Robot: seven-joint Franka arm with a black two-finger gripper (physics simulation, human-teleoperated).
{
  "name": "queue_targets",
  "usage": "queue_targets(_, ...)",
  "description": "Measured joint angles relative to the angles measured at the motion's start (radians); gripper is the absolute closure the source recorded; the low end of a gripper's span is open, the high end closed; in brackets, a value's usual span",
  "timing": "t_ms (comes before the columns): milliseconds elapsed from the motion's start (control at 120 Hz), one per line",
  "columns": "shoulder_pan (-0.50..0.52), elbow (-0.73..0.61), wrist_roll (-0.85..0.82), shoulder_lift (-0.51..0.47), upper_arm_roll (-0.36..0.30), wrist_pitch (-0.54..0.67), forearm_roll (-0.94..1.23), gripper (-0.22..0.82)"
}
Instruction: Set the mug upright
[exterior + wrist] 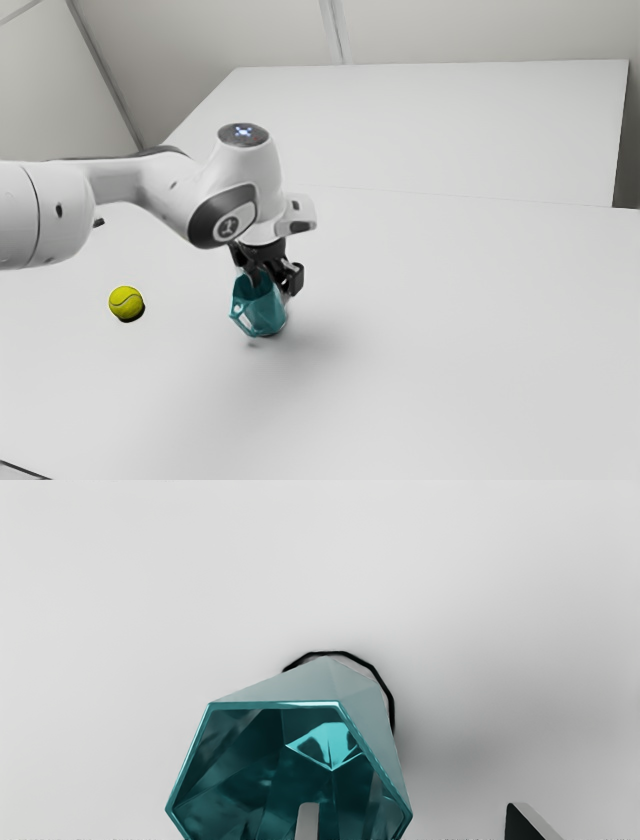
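Item: black two-finger gripper (411, 806), fingers spread, holding nothing, one inside leaning teal faceted mug (262, 314) on white table (450, 350), one outside; pinch wall squarely before righting gently.

The arm (150, 185) bears a round emblem (229, 229) and blue mark (243, 132), seemingly without readable text.

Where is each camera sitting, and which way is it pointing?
Exterior view: it sits at the robot's side, looking down across the table at the teal mug and tennis ball. The arm enters from this view's left, ending in the open pincer.
Wrist view: it rides near the arm's end, looking down toward the mug's mouth; the pincer's fingertips show at the bottom edge.
Shared: the mug, the table and the pincer's fingers.
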Motion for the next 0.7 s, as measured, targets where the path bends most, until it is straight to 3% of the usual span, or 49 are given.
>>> queue_targets(167, 0.008, 0.205, 0.009, 0.065, 0.006, -0.058, -0.010, 0.10)
queue_targets(242, 0.067, 0.318, 0.028, 0.103, -0.012, -0.110, -0.049, 0.07)
queue_targets(308, 0.187, 0.348, 0.055, 0.084, -0.082, -0.147, -0.087, 0.05)
queue_targets(375, 0.248, 0.358, 0.088, 0.042, -0.105, -0.182, -0.116, 0.04)
queue_targets(475, 0.277, 0.381, 0.138, -0.011, -0.100, -0.240, -0.138, 0.02)
queue_targets(700, 0.330, 0.595, 0.237, 0.032, -0.103, -0.411, -0.167, 0.01)
